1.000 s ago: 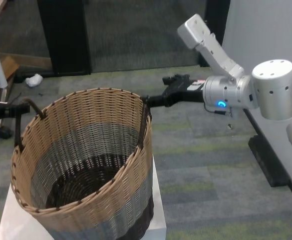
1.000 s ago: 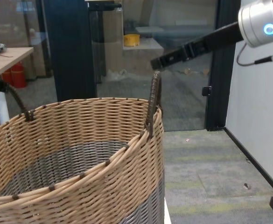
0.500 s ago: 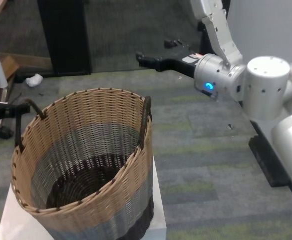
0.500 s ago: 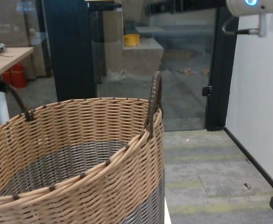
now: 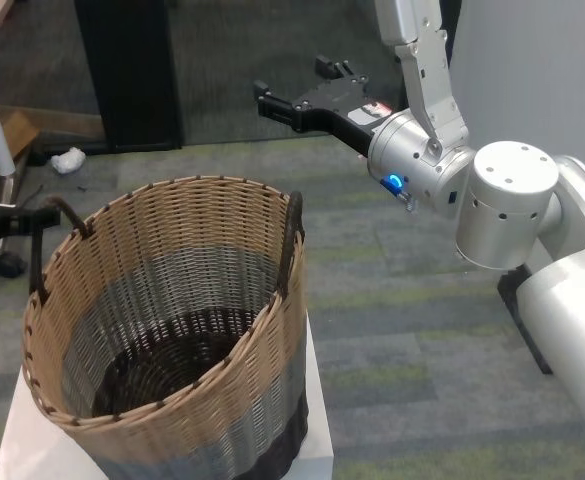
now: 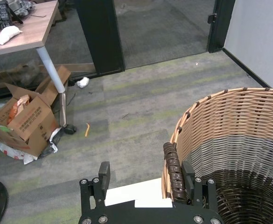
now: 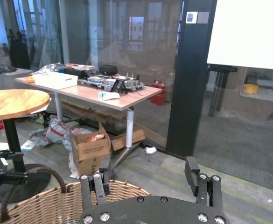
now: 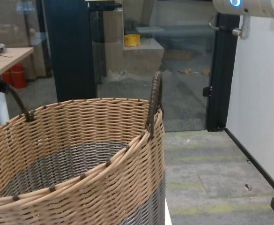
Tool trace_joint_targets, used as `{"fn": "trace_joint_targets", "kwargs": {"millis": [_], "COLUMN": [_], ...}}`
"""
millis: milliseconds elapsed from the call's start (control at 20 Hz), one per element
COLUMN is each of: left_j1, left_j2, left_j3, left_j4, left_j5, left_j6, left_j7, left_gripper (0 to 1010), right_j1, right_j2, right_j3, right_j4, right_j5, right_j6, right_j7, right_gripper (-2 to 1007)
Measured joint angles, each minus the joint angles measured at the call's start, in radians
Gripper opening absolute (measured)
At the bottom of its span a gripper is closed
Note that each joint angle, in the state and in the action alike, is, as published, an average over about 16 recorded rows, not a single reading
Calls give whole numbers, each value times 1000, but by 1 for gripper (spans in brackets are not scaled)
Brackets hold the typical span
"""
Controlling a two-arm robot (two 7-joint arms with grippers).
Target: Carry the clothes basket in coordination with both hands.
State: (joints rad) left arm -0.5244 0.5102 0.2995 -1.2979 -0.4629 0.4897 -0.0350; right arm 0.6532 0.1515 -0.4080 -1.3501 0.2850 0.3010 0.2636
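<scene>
The right pincer (image 5: 294,92) was held released high above the right handle of the clothes basket (image 5: 172,330) on the white desk (image 5: 317,440), the left pincer (image 6: 145,179) spread astride its stiff loop handle (image 6: 172,170), judged the light, rigid basket's proper hold.

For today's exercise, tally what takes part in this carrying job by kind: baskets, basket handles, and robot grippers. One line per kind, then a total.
Clothes basket: 1
Basket handles: 2, the left handle and the right handle
Grippers: 2, the left gripper and the right gripper
Total: 5

Even indoor light; glass reflections
</scene>
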Motion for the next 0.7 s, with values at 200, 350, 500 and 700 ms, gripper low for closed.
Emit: {"fn": "trace_joint_targets", "kwargs": {"millis": [200,350,500,700], "left_j1": [3,5,8,13], "left_j2": [1,1,2,5], "left_j3": [-2,-4,-5,-7], "left_j4": [-9,-19,-30,-47], "left_j5": [5,11,23,49], "left_j6": [-9,-21,-39,-71], "left_j7": [-11,-20,-27,-26], "left_gripper": [1002,1002,1002,1002], "right_j1": [-1,1,3,4], "right_j2": [0,2,3,4], "right_j3": [-2,-2,-2,-2], "right_j4": [0,1,2,3], "right_j5": [-3,-1,0,2], "right_j6": [-3,4,9,14], "right_j7": [0,1,2,3], "right_gripper": [1005,1005,1005,1005]}}
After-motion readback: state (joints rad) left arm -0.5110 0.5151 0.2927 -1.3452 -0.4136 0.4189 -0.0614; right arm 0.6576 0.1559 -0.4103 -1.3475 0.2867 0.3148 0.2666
